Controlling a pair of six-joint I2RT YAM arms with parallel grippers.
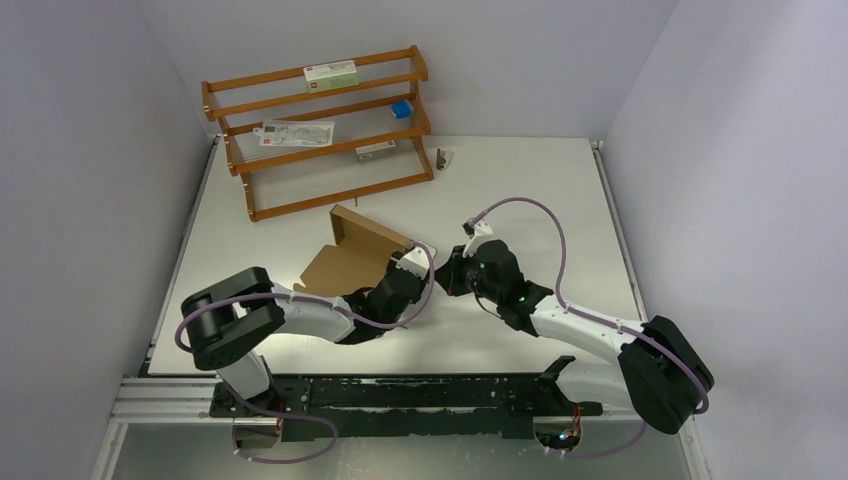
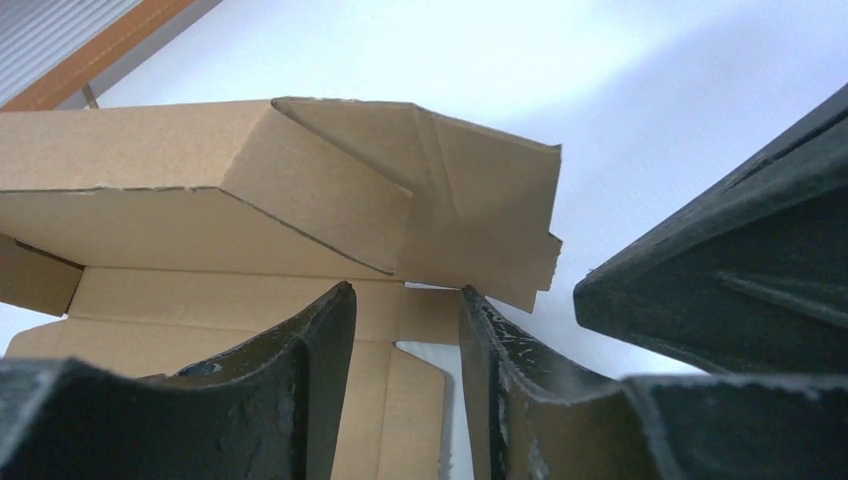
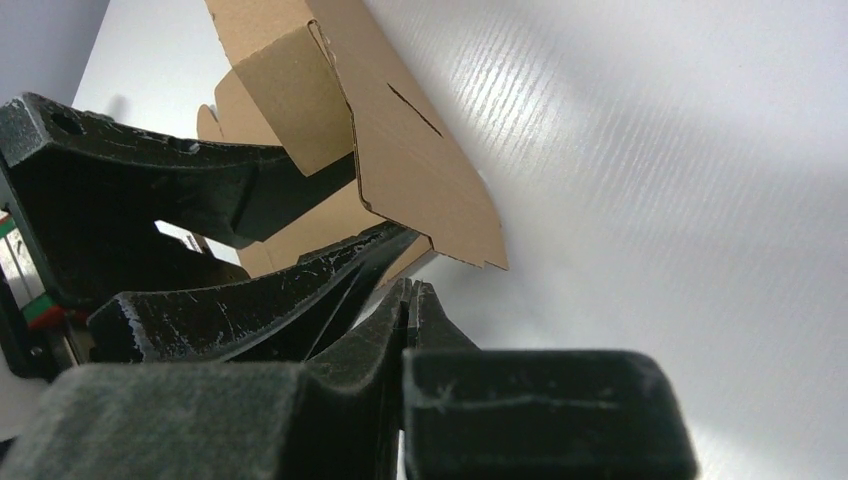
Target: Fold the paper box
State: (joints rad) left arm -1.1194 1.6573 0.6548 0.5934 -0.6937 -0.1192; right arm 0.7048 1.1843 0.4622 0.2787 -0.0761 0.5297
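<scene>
My left end effector (image 2: 407, 300) is parted to a middling gap at the right-hand corner of the paper box (image 2: 200, 200). Its own camera shows the brown floor panel and a sliver of white tabletop (image 2: 620, 90) inside that gap. A folded-up wall and a creased corner flap stand just beyond the tips.

My right wrist camera adds what that view hides. Seen from the side, a cardboard flap sits at the tips of the two left fingers, which stand apart with nothing between them.

My right end effector (image 3: 410, 292) is pressed closed with nothing between its tips. It is low over the tabletop, just beside the left one and near the box's corner. Whether it touches the card I cannot tell.

Only the overhead camera gives the whole layout. The box lies a little left of the tabletop's middle, its far wall raised and its near panel flat, and both arms meet at its right side. A wooden rack (image 1: 340, 195) stands just behind it with small items on its shelves.
</scene>
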